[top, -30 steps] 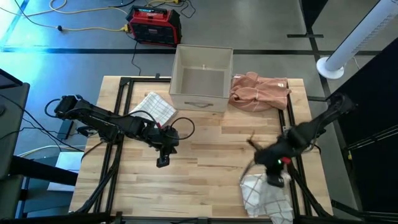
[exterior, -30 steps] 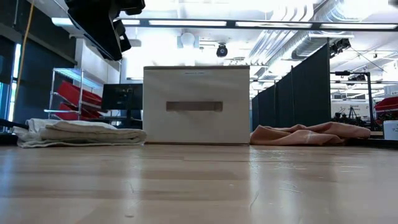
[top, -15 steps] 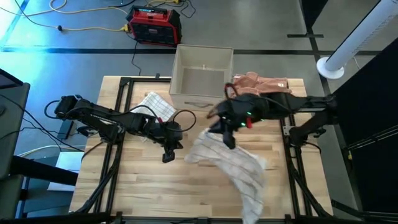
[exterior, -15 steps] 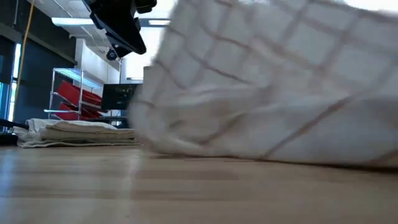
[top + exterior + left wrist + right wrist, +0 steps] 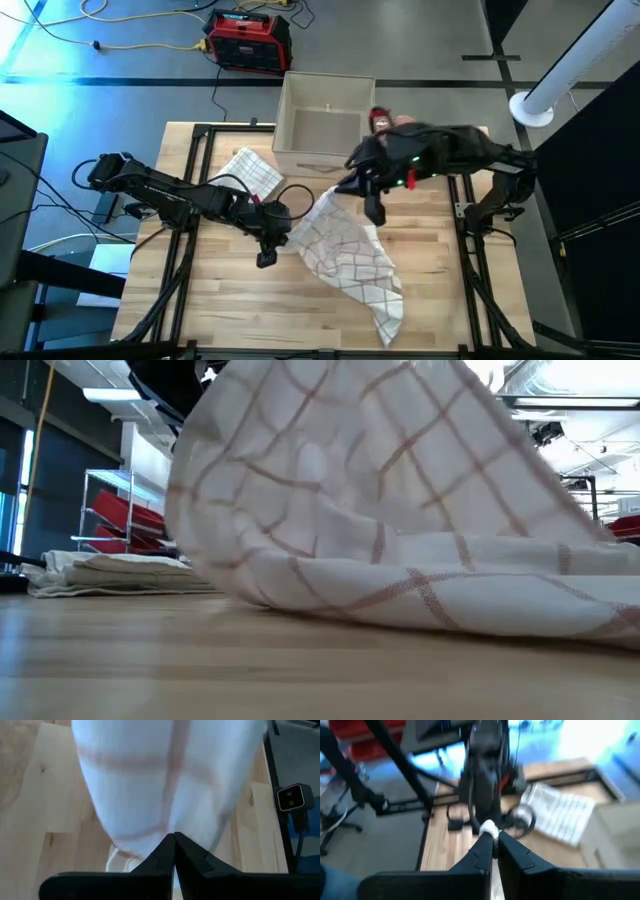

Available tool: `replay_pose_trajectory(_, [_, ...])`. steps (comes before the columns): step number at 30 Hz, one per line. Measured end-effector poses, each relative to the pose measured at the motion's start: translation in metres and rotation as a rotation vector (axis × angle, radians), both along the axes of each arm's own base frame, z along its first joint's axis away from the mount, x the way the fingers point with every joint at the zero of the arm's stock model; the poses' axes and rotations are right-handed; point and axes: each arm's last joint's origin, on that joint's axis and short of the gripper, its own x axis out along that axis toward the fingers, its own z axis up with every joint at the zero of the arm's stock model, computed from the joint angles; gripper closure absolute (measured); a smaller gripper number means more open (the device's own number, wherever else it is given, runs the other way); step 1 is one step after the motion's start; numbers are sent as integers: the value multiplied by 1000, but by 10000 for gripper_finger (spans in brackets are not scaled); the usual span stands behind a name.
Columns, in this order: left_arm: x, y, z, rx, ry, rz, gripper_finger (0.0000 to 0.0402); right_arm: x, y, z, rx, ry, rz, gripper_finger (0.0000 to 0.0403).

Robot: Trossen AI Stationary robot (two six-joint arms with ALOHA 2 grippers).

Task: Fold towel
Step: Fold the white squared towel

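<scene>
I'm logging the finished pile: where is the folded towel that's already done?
In the high view the folded checked towel lies at the table's back left, just left of the open beige box and behind the left gripper; the low view shows it at far left.

Overhead looking straight down, table-level camera nearly blocked by towel (image 5: pixel 400 560), wrists close
</scene>
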Motion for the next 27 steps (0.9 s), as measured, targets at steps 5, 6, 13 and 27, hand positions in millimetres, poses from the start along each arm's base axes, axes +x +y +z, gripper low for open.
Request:
replay_pose_trajectory(5, [1, 3, 2, 24, -22, -23, 402, -18, -3, 35, -51, -231, -38, 401])
replay_pose_trajectory(6, [1, 3, 2, 28, -28, -33, 402, -20, -6, 38, -57, -256, -56, 401])
replay_pose_trajectory(13, [-2, 4, 9, 53, -64, -60, 402, -30, -20, 46, -75, -270, -161, 401])
replay_pose_trajectory(27, [-33, 12, 1, 81, 219, -12, 402, 55, 0, -133, 224, 169, 228, 401])
